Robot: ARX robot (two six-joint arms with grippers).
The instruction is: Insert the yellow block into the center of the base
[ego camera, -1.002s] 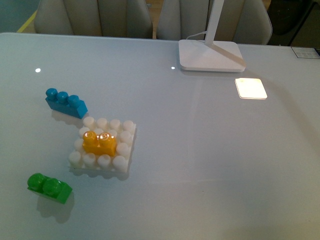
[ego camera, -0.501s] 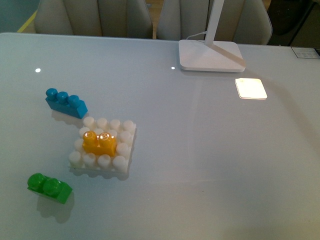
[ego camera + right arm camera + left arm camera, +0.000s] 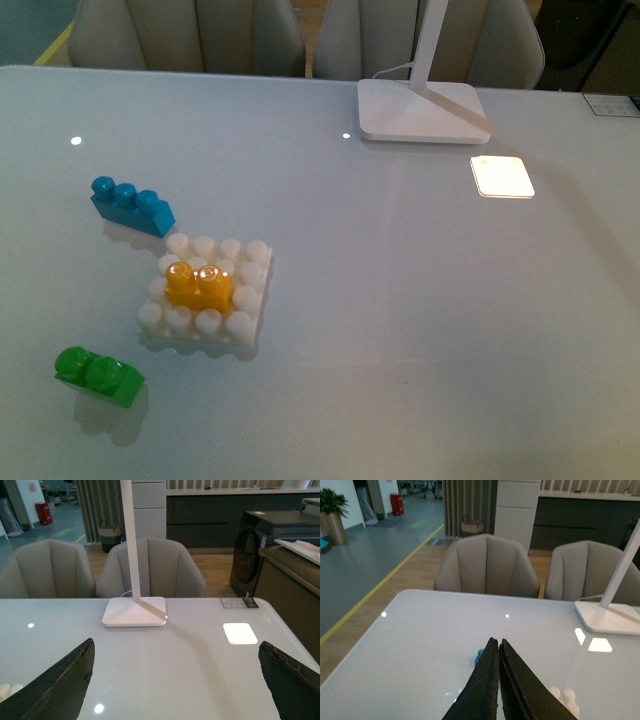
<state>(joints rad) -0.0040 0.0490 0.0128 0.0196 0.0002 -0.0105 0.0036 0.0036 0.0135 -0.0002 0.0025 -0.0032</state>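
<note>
The yellow block (image 3: 198, 285) is sitting in the lower left of the front view, an orange-yellow brick with two round studs catching the light, pressed onto the middle of the base (image 3: 205, 293), a white square plate whose own studs are ringing it on all sides. A blue brick (image 3: 131, 204) is lying just above and left of the base, apart from it, and a green brick (image 3: 98, 376) is lying below and left, near the frame's lower edge. A white lamp foot (image 3: 422, 110) is standing at the top centre on the pale table (image 3: 420, 300), its stem running out of the frame. Neither arm is showing in the front view. In the left wrist view the left gripper (image 3: 498, 645) is showing its dark jaws pressed together on nothing, hiding most of the blue brick and the base behind them. In the right wrist view the right gripper (image 3: 175, 655) is showing its jaws spread wide, each cut off by a lower corner.
</note>
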